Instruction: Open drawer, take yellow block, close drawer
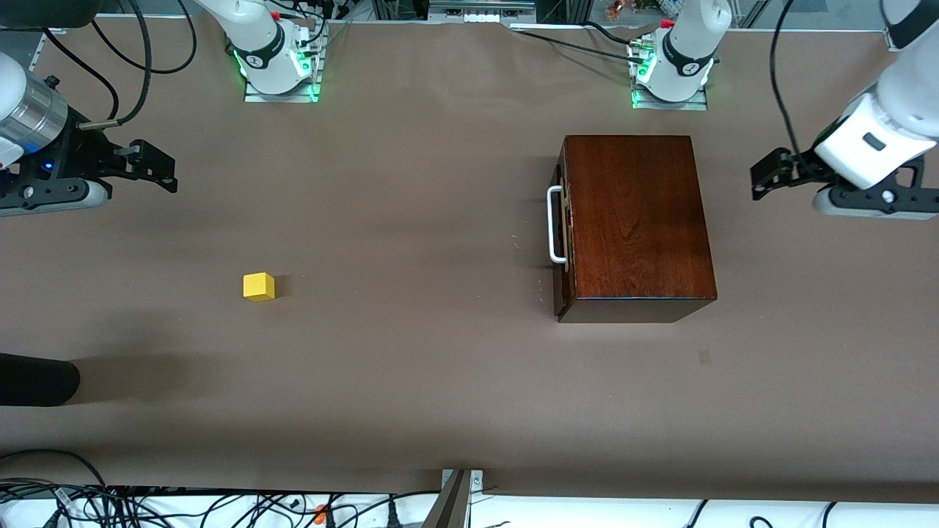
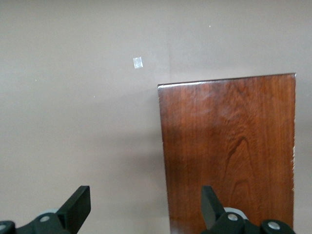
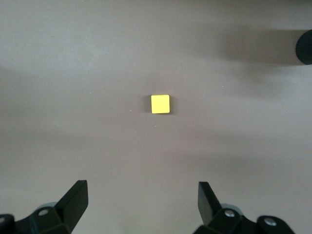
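- Step in hand: none begun. The drawer (image 1: 563, 233) sits shut in the wooden box (image 1: 637, 220), its white handle (image 1: 554, 224) facing the right arm's end of the table.
- The yellow block (image 1: 259, 287) lies on the bare table (image 1: 411, 352), well apart from the box (at about 9 o'clock of it in the front view), not in the drawer.
- Left gripper (image 2: 146, 204): jaws spread, empty, over the box's edge toward the left arm's end.
- Right gripper (image 3: 143, 202): jaws spread, empty, over bare table near the block.
- Next move, as judged: a gripper must reach the handle and pull.
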Action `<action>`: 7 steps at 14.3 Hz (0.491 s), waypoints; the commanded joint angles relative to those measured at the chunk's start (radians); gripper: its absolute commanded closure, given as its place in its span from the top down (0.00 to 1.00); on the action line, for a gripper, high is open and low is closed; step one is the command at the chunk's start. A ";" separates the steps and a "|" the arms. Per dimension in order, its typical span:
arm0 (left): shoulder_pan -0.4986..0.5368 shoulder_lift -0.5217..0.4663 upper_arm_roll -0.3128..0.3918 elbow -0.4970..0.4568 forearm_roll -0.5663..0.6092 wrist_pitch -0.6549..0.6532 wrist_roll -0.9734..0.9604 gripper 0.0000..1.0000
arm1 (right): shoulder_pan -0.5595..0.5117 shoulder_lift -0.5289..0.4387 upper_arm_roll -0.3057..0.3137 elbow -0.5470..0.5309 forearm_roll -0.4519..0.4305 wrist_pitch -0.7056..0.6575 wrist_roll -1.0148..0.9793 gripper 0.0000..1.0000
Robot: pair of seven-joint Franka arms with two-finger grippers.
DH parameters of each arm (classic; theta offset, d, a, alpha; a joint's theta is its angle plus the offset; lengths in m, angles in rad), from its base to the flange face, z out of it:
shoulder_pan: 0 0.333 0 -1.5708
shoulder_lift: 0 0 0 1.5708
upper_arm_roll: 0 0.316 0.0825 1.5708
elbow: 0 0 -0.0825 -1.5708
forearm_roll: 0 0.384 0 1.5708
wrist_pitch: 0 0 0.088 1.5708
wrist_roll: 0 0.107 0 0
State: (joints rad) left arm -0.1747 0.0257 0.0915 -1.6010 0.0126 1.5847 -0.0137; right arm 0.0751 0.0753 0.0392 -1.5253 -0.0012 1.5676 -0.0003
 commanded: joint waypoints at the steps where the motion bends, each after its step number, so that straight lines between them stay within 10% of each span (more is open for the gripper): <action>1: 0.004 -0.043 0.027 -0.016 -0.033 -0.008 0.055 1.00 | 0.003 0.009 0.004 0.028 -0.008 -0.018 0.010 1.00; 7: 0.003 -0.040 0.010 0.052 -0.031 -0.146 0.029 1.00 | 0.003 0.008 0.004 0.028 -0.005 -0.018 0.011 1.00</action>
State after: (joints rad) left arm -0.1719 -0.0112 0.1025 -1.5642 0.0011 1.4800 0.0161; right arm 0.0761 0.0753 0.0393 -1.5243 -0.0012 1.5676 -0.0003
